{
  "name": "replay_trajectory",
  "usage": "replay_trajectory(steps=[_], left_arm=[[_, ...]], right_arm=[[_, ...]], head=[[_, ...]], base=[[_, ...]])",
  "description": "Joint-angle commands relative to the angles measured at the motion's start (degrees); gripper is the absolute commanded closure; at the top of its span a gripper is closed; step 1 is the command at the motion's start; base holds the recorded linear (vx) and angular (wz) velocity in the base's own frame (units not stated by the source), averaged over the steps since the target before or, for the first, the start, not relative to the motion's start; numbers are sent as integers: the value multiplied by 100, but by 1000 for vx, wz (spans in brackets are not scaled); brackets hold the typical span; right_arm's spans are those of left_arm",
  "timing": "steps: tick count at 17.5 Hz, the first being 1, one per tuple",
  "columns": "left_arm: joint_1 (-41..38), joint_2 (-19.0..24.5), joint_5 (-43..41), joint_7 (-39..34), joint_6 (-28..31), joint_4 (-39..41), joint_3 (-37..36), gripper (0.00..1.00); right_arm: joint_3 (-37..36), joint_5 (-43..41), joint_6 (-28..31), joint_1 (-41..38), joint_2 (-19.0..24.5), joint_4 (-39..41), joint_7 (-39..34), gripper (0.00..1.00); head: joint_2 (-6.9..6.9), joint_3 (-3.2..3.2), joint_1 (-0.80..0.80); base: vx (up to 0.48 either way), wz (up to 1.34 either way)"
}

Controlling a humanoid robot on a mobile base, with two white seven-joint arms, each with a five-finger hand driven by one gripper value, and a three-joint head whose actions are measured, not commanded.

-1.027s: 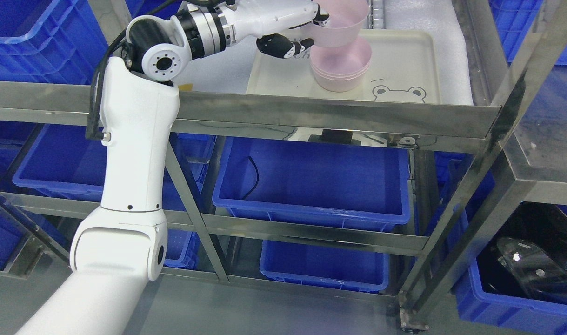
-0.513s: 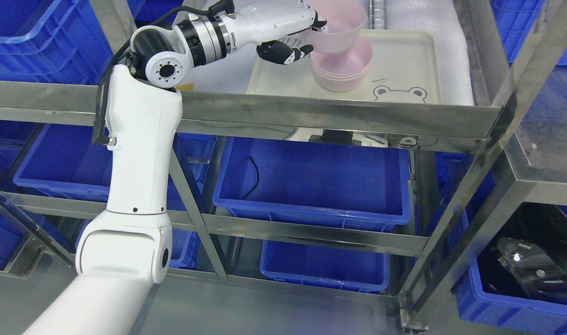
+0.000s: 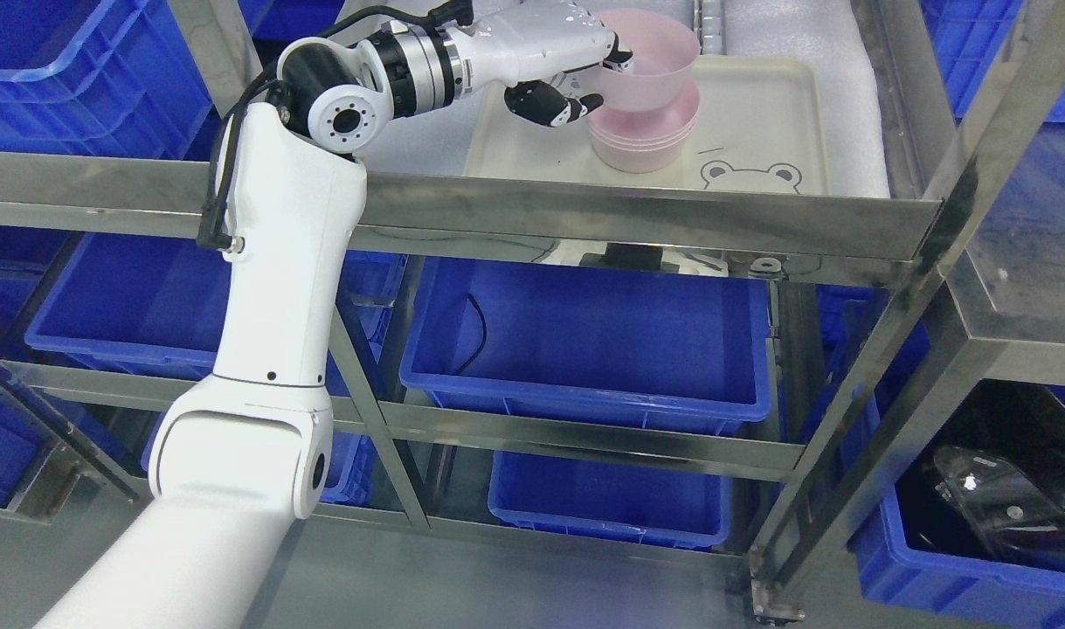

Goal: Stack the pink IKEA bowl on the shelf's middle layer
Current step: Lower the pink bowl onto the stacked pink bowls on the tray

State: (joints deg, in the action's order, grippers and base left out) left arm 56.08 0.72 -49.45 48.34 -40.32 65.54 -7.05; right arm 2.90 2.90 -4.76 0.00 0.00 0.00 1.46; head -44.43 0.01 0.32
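Steel shelf rack [image 3: 637, 218] w/ blue bins [image 3: 584, 341] on its lower levels fills your view. On the upper level, a cream tray [image 3: 759, 122] w/ a bear print carries a stack of pink bowls [image 3: 646, 131]. Your left hand [image 3: 576, 74] comes in from the left and pinches the near-left rim of a pink bowl [image 3: 650, 57], thumb outside. That bowl is tilted, its base just above the stack's top. Right arm isn't visible.
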Motion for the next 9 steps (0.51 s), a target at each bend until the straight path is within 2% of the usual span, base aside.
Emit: replay_trajectory(steps=[1, 4, 9], left_arm=[[52, 28, -65, 0, 33, -393, -226, 94], [52, 28, -47, -44, 6, -436, -235, 90], [52, 28, -65, -167, 6, -437, -279, 67]], right_arm=[[0, 0, 1, -123, -100, 100, 3, 0], [0, 0, 1, -123, -100, 100, 3, 0], [0, 0, 1, -123, -100, 100, 3, 0]], head=[[0, 0, 0], [0, 0, 0], [0, 0, 0]], base=[[0, 0], [0, 0], [0, 0]])
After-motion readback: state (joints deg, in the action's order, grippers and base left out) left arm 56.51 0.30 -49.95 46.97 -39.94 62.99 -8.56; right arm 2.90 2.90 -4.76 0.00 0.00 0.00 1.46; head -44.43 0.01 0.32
